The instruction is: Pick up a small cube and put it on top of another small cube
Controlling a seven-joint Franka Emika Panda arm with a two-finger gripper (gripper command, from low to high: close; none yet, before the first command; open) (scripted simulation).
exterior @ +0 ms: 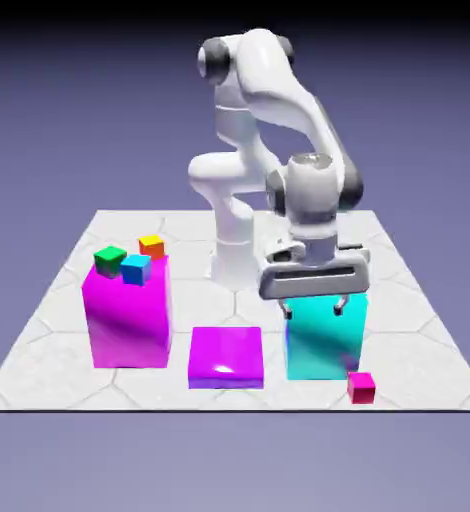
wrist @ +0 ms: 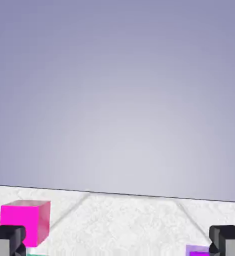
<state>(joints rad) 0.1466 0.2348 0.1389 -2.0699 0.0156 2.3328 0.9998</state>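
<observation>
At the table's (exterior: 69, 300) near edge, at about 5 o'clock from your gripper (exterior: 314, 303), the glossy small cube (exterior: 361, 386) sat alone on pale hexagon-patterned tiles. Your fingers (exterior: 340, 304) hung spread and empty over the smooth cyan block (exterior: 324, 345), the white arm folded down from behind.

You face a pale grey table (exterior: 59, 330) scored with hexagonal seams, set against a plain blue-violet backdrop (exterior: 69, 120) darkening toward the top edge
</observation>
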